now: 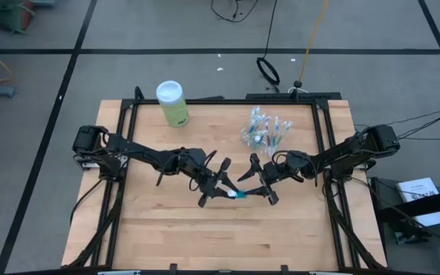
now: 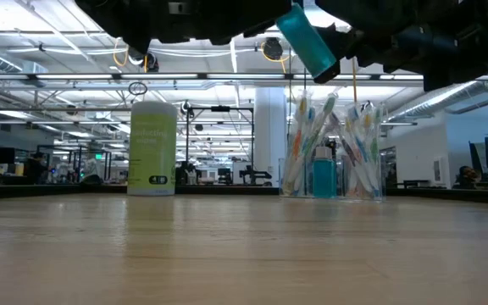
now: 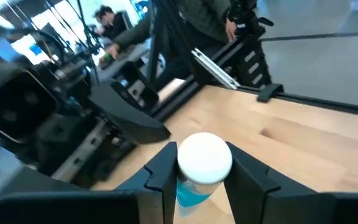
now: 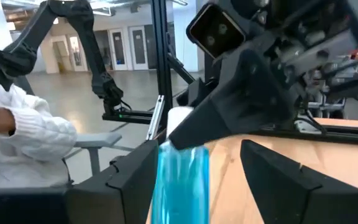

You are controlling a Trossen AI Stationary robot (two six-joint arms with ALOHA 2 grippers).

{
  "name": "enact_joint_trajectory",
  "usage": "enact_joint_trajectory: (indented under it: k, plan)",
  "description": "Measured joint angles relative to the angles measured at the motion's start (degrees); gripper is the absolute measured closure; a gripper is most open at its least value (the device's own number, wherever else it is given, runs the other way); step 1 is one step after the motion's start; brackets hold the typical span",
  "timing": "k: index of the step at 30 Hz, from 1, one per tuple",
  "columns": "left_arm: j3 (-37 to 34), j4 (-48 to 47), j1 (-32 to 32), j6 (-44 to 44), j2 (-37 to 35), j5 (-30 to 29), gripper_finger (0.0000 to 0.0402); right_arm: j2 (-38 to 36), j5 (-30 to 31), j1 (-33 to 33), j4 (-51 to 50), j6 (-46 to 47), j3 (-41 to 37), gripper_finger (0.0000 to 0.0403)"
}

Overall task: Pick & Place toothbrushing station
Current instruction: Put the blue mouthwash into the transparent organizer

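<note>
Jaws first: the left gripper (image 1: 221, 189) is clamping the white-capped end of a blue mouthwash bottle (image 1: 237, 195), pads snug on either side of the cap in its own wrist camera, while the right gripper (image 1: 261, 181) is standing wide open around the bottle's blue body without pinching it. Looks to me like a mid-air handover happening over the middle of the worktop (image 1: 228, 237), with the bottle hanging tilted well above the wood, cap end towards the left arm. My guess is they're passing it across because one arm can't set it down the right way up on its own.

Farther back on the right side of the worktop, the clear plastic cup (image 1: 263, 130) is sitting stuffed with toothbrushes (image 2: 305, 140) in white, blue, green and orange, and there's another blue bottle (image 2: 324, 176) standing with it. It's packed pretty tight, so squeezing this bottle in among the bristling handles is going to be the fiddly bit. A light-green canister (image 1: 173, 104) with a white lid is standing well off to the left rear, not really in anyone's path. Someone in a white sleeve (image 4: 27, 140) is showing in the room beyond, clear of both arms
</note>
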Motion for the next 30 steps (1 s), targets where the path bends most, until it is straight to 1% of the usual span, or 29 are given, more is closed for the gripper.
enact_joint_trajectory:
  k: [3,5,7,9,13,15,17,20,22,23,24,27,28,30]
  plan:
    - [0.0,-1.8,0.0,-3.1,0.0,0.0,0.0295,-1.7,0.0,0.0,-2.2,-0.5,-0.6,0.0169]
    - [0.0,-3.6,0.2,-4.1,0.0,-0.8,0.0295,-4.5,0.3,-0.1,-5.5,-1.2,-1.6,0.0166]
    - [0.0,-4.6,0.2,-5.0,0.0,-4.3,0.0294,-8.6,1.7,-0.4,-9.2,-1.2,-3.6,0.0166]
    - [0.0,-4.5,0.2,-5.5,0.0,-9.0,0.0294,-13.7,4.4,-0.4,-13.2,-0.8,-5.8,0.0169]
    - [1.4,-4.5,0.7,-5.6,0.0,-19.1,0.0294,-26.2,9.2,-0.3,-21.1,-0.8,-11.2,0.0179]
    - [3.9,-4.2,1.6,-7.6,0.8,-20.6,0.0294,-32.0,10.8,-0.3,-23.1,-0.9,-13.9,0.0185]
    - [6.9,-4.8,2.7,-9.5,2.3,-20.1,0.0294,-37.4,13.9,-0.3,-22.7,-1.0,-16.2,0.0191]
    - [14.3,-11.1,4.4,-10.7,7.0,-18.3,0.0293,-43.2,19.6,-0.3,-22.5,0.6,-18.3,0.0201]
    - [20.3,-16.6,5.4,-12.0,11.1,-18.9,0.0293,-45.3,21.4,-0.3,-23.4,2.2,-19.3,0.0210]
    - [23.0,-19.3,5.8,-12.7,13.1,-20.7,0.0293,-45.9,21.3,-0.3,-23.5,2.4,-19.4,0.0216]
    - [25.6,-21.3,6.2,-13.8,15.0,-23.8,0.0293,-46.2,21.3,-0.3,-23.8,2.4,-19.6,0.0222]
    - [30.7,-22.6,7.3,-22.0,19.5,-36.6,0.0293,-46.3,21.2,-0.3,-24.7,1.5,-19.8,0.0243]
    - [31.8,-22.3,7.6,-24.5,20.4,-39.6,0.0293,-46.3,21.3,-0.3,-24.7,1.1,-19.8,0.0252]
    - [32.7,-21.3,8.1,-27.2,21.1,-42.5,0.0293,-46.3,21.3,-0.3,-24.7,0.2,-19.8,0.0269]
